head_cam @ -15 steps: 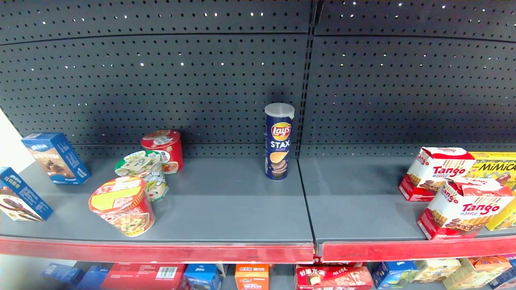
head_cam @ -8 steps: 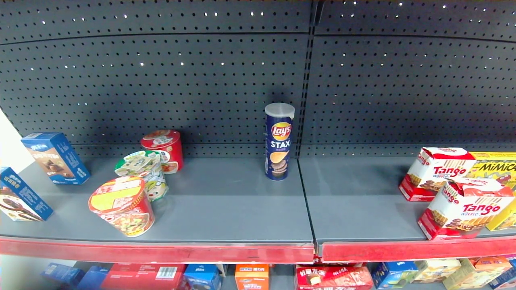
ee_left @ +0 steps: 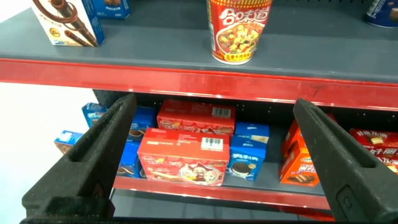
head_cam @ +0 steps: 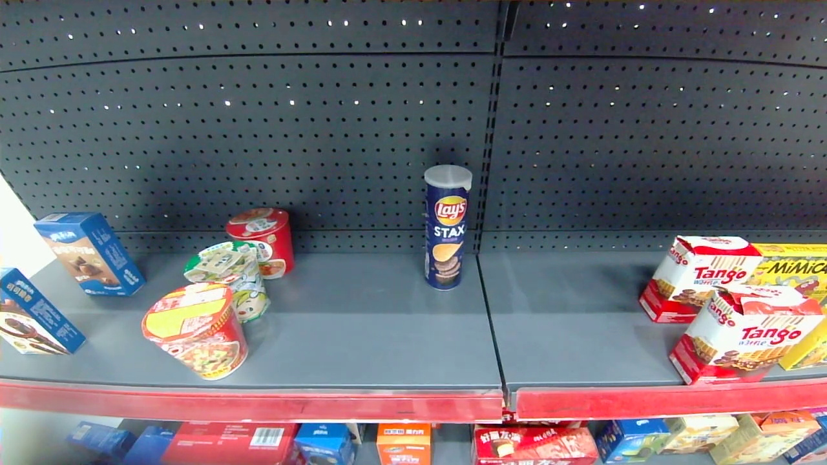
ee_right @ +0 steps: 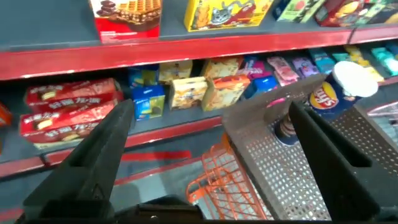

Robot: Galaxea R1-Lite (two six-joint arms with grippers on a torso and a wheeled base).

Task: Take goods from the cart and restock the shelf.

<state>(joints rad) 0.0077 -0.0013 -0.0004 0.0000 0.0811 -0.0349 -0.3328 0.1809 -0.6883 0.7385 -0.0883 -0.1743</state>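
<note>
The grey shelf (head_cam: pixel 387 349) with its red front lip spans the head view, backed by dark pegboard (head_cam: pixel 258 129). The right wrist view shows the cart (ee_right: pixel 273 168), a grey perforated deck over an orange wire basket, standing in front of the lower shelf (head_cam: pixel 452 449).

The left gripper (ee_left: pixel 214 168) hangs level with the gap under the red lip, facing red boxes (ee_left: pixel 183 158) on the lower shelf. Its two black fingers are spread wide and hold nothing. The right gripper (ee_right: pixel 211 162) is lower down, pointing over the cart toward the lower shelf, its fingers also spread and empty.

On the shelf's right end sit red-and-white wafer boxes (head_cam: pixel 743 336) beside a yellow box (head_cam: pixel 791 268). On the left end are two blue boxes (head_cam: pixel 89 253).

One chips can (head_cam: pixel 446 226) stands upright at the middle back of the shelf, just beside the seam. It is a dark blue tube with a pale lid. A second chips can (ee_right: pixel 336 99) of the same look rests aslant on the cart's deck, well apart from the right gripper.

Three noodle cups (head_cam: pixel 197 329) cluster left of centre.
</note>
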